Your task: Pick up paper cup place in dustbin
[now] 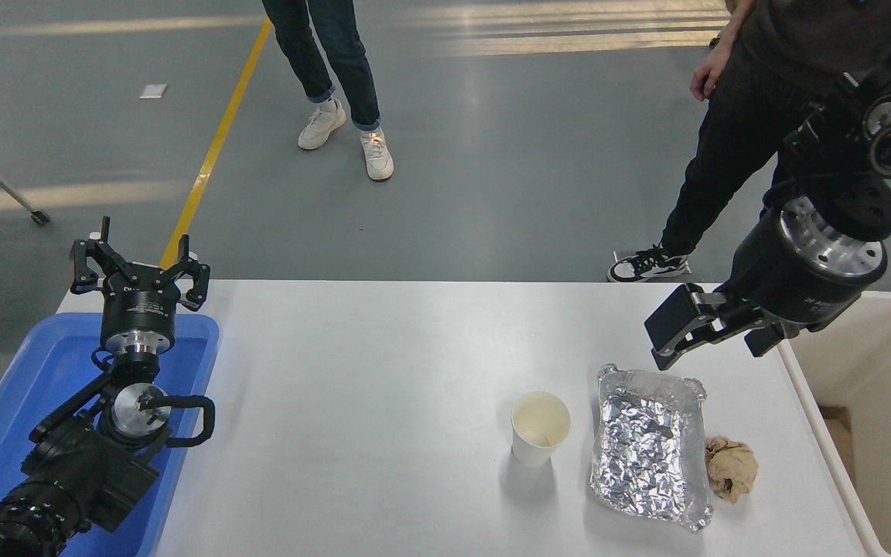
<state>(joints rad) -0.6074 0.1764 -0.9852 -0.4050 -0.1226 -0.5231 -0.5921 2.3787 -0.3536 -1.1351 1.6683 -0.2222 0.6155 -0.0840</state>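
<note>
The paper cup stands upright and empty on the white table, right of centre. The cream dustbin stands at the table's right edge, partly cut off by the picture. My right gripper hangs open and empty in the air above the far end of a foil sheet, up and to the right of the cup and close to the bin's left rim. My left gripper is open and parked over the blue tray at the lower left.
A crumpled foil sheet lies just right of the cup, with a brown paper ball beside it. A blue tray sits at the left. Two people stand beyond the far edge, one at centre, one at right.
</note>
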